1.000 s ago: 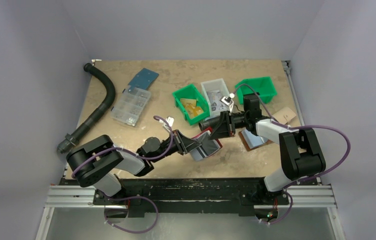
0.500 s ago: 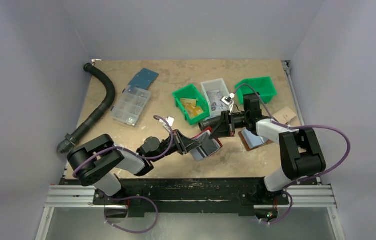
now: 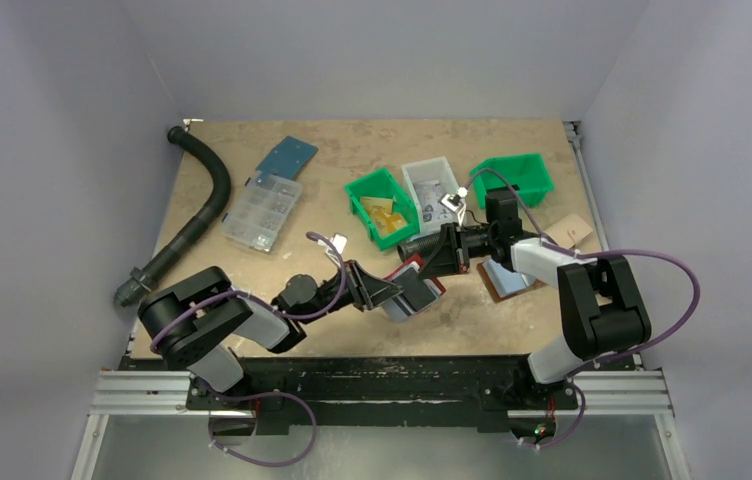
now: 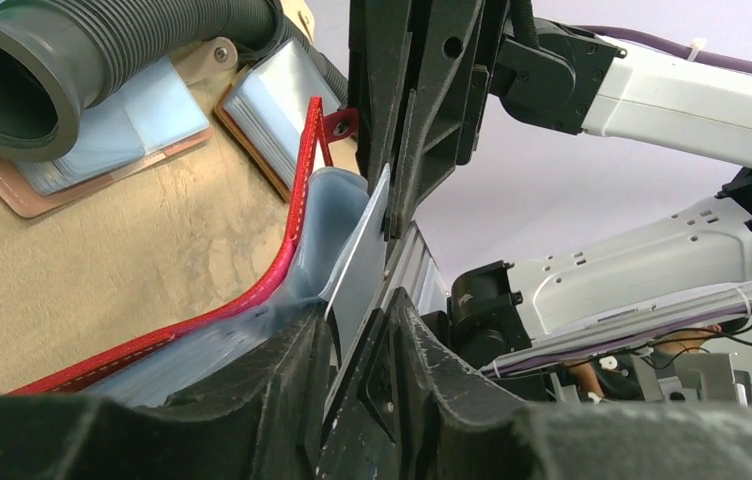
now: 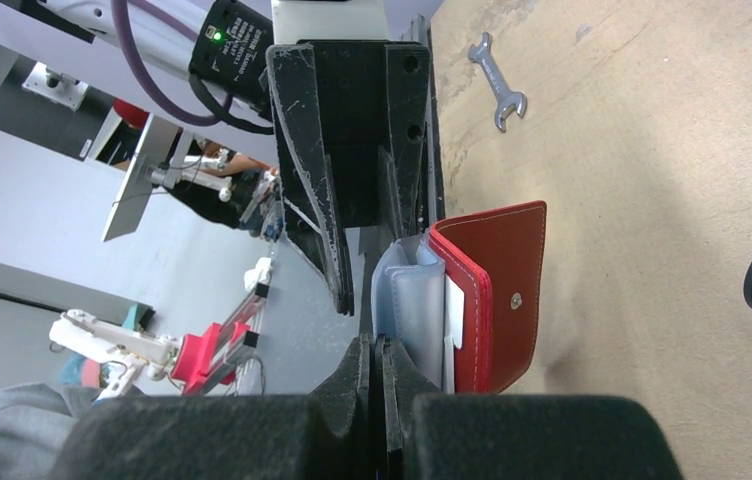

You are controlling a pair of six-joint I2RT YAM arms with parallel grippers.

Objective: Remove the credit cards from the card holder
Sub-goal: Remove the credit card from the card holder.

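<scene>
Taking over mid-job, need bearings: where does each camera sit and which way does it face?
Top external: fixed above and behind the arm bases, looking down on the tan table; both arms show.
Left wrist: on the left arm, looking past the left end effector at the right end effector, thin pale blue-grey card between.
Right wrist: on the right arm, looking past its end effector at the left one.
All share the dark red folding card holder.

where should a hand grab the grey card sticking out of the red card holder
The card stands on edge, partly out of a pocket of the card holder. Pinch its free corner across the two flat faces, coming in from the pocket's open mouth, as the right hand does; the rest is sleeved.
</scene>
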